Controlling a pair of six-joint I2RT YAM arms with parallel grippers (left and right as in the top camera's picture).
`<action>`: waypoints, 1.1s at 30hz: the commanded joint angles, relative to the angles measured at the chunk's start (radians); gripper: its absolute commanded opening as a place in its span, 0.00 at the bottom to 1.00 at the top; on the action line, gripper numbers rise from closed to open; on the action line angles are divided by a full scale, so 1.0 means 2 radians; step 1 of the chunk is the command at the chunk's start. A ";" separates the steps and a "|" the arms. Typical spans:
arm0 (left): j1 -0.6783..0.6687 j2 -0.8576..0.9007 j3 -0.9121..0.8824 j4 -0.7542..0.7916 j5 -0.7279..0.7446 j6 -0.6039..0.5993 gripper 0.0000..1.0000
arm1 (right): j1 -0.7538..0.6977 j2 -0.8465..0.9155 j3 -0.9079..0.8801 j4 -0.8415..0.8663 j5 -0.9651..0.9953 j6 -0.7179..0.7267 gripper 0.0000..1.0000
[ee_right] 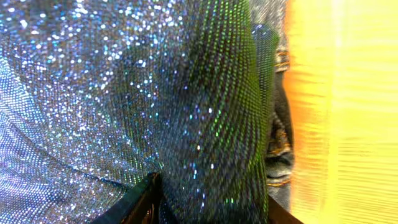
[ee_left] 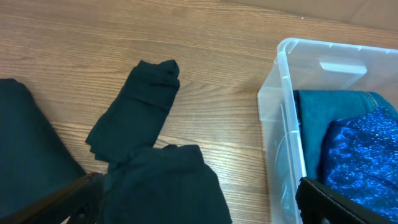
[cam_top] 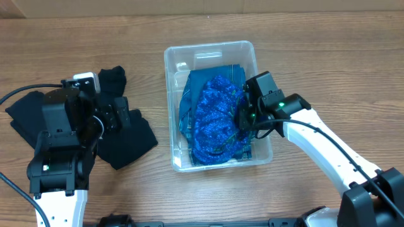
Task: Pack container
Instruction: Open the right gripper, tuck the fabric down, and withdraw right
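Clear container [cam_top: 211,49] in the middle of the table [cam_top: 315,50], probably light, stiff, slick; best gripped by its rim. Inside, soft sequined garment [cam_top: 218,113] with right end effector [cam_top: 243,116] pressed in, grip impossible to tell. Left end effector [ee_left: 199,202] gaping over black clothes [cam_top: 126,142].

The container [cam_top: 168,82] sits upright and open-topped at my twelve o'clock. It is a clear plastic bin with rounded corners and a rim, its long sides running six to twelve, the far end leaning slightly toward eleven. A teal cloth [cam_top: 192,85] under a glittering blue garment [cam_top: 218,110] fills all but its twelve o'clock end.
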 commanded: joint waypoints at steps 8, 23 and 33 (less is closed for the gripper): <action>-0.003 0.001 0.012 0.000 -0.006 0.015 1.00 | 0.002 -0.013 0.172 -0.125 0.075 -0.087 0.42; -0.003 0.001 0.012 -0.001 -0.013 0.015 1.00 | 0.055 0.090 0.158 -0.091 0.043 -0.101 0.11; -0.003 0.001 0.012 0.000 -0.013 0.015 1.00 | 0.055 0.252 0.120 -0.075 0.028 -0.076 0.04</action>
